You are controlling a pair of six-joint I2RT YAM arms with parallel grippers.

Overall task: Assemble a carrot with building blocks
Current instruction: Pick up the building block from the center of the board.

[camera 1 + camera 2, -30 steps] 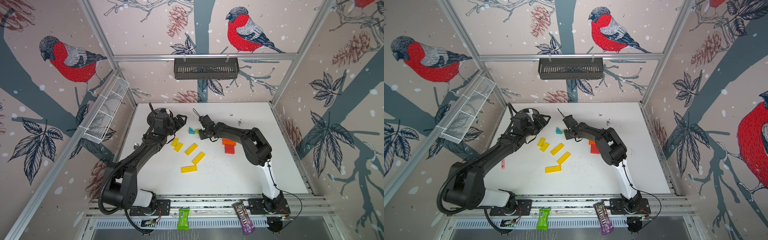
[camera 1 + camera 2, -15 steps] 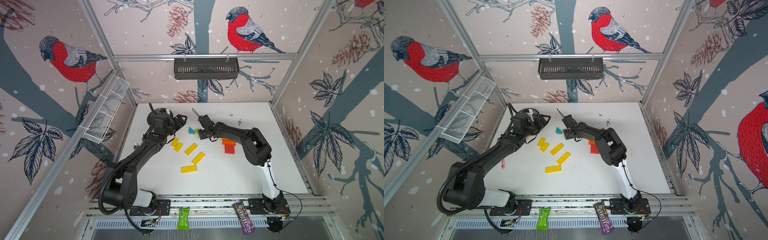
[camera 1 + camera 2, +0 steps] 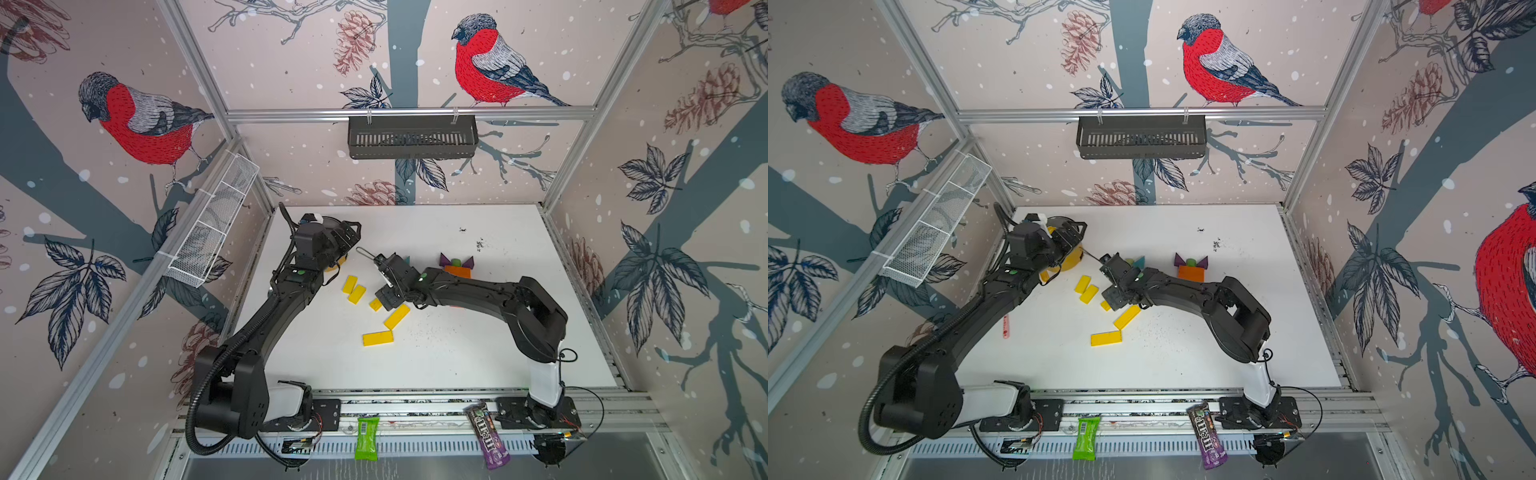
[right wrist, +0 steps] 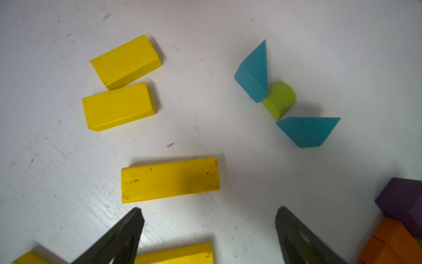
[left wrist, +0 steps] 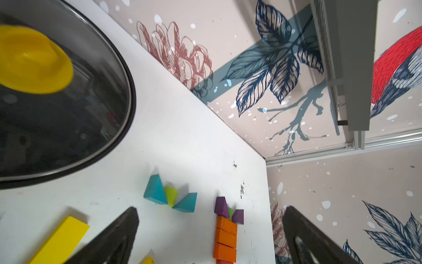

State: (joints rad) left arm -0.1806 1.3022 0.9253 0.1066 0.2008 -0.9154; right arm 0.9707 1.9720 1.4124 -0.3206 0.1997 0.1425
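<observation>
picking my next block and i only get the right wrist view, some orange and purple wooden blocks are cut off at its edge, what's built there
Observer: A row of orange rectangular blocks, capped by two purple triangular blocks with a lime-green piece between them.
Operator: is the other arm near that
Observer: No, the left gripper hovers at the far left corner of the white table, jaws open and empty.
Operator: what's in that corner
Observer: A yellow pot with a dark glass lid, just beside that gripper.
</observation>
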